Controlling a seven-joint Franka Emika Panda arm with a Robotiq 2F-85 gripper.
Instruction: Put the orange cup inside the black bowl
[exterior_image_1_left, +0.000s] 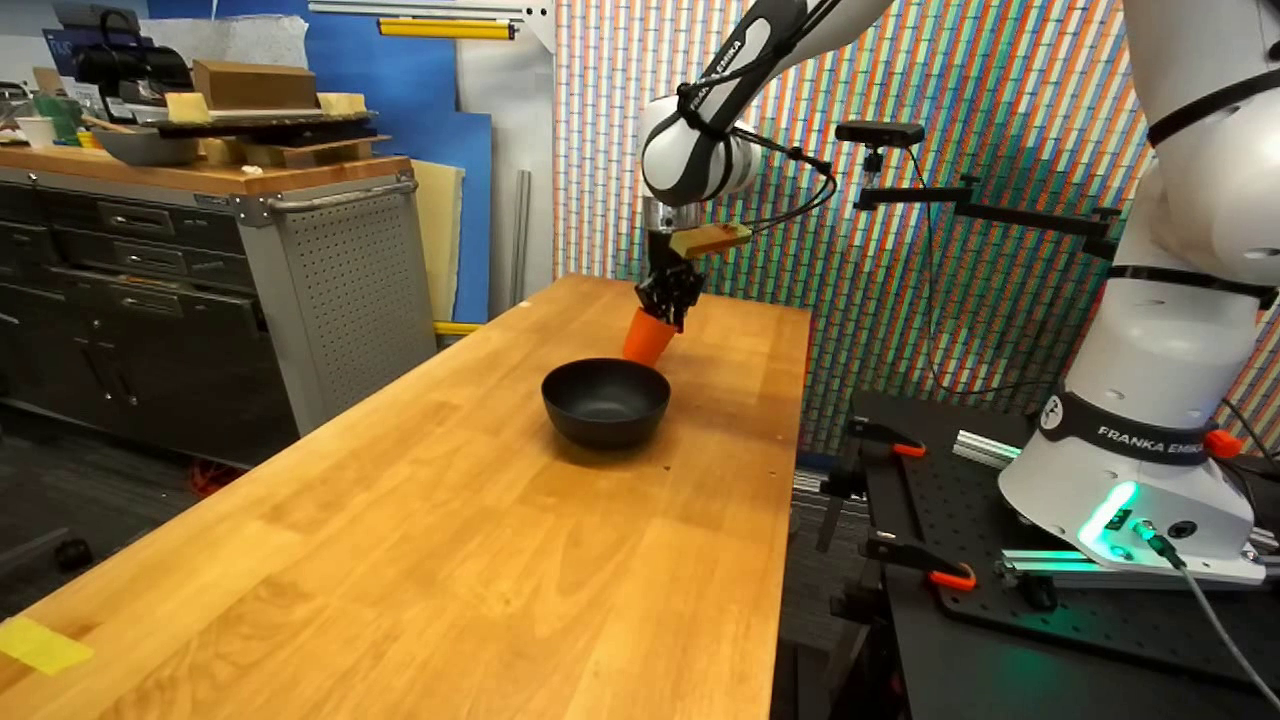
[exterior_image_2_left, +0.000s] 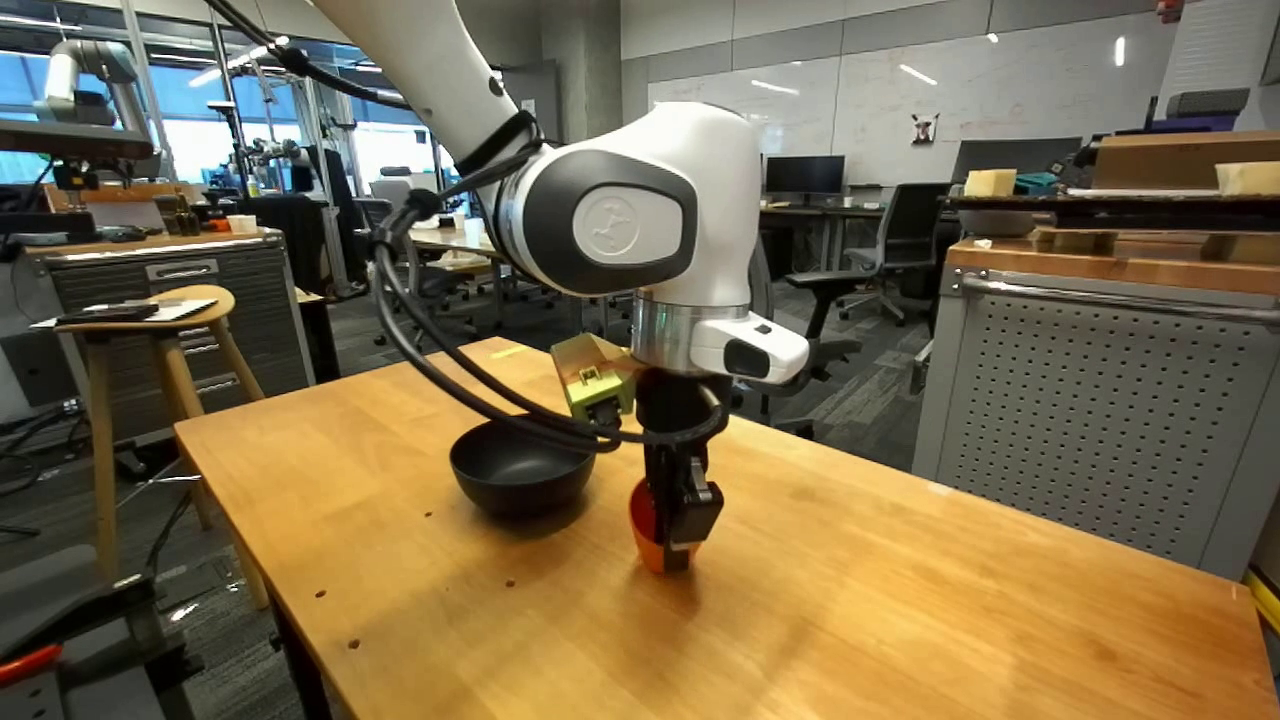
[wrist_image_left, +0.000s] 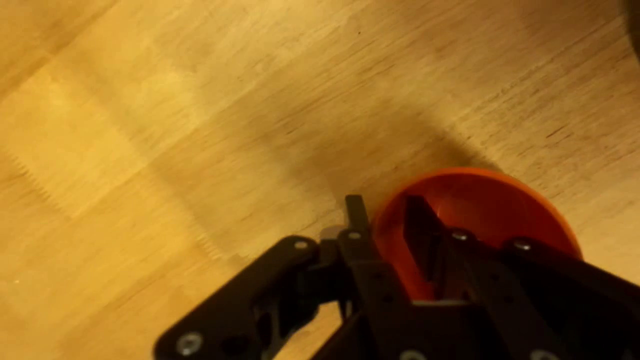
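Note:
The orange cup (exterior_image_1_left: 649, 338) is at or just above the wooden table, leaning in this exterior view. It also shows in the other exterior view (exterior_image_2_left: 650, 550) and from above in the wrist view (wrist_image_left: 480, 205). My gripper (wrist_image_left: 385, 210) points down at its rim, one finger inside the cup and one outside. The fingers are mostly closed, with a visible gap around the wall; whether they pinch it is unclear. The black bowl (exterior_image_1_left: 606, 405) stands upright close beside the cup, and its inside looks empty. It also shows in an exterior view (exterior_image_2_left: 520, 465), partly behind a cable.
The wooden table (exterior_image_1_left: 480, 560) carries the bowl and cup. Cables (exterior_image_2_left: 480, 400) hang in a loop from the arm near the bowl. A grey cabinet (exterior_image_1_left: 345, 260) stands beyond the table's side. Yellow tape (exterior_image_1_left: 42, 645) lies at a table corner.

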